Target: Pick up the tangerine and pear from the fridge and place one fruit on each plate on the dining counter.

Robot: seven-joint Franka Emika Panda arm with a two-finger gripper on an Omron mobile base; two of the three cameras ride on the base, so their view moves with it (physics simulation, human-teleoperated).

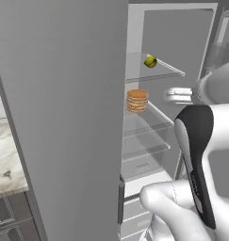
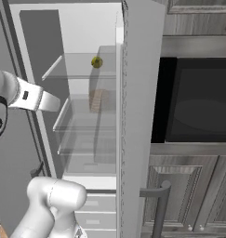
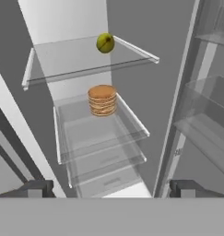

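Inside the open fridge (image 1: 177, 28), the pear (image 1: 151, 61) is seen on the upper glass shelf (image 3: 72, 60).

The pear lies near the right back corner of that shelf, and a tan stack of pancakes (image 3: 103, 100) is set on the shelf just below it, toward the back. The lower shelves are seen beneath, with white drawers (image 2: 98, 204) at the bottom. The gripper (image 3: 111, 188) is held in front of the fridge opening, well apart from the pear, its jaws spread wide with nothing between them. The fridge door (image 1: 64, 117) stands open on the right, and door bins (image 3: 210, 106) are seen on the right of the hand view. A dark oven (image 2: 198, 100) is set beside the fridge.
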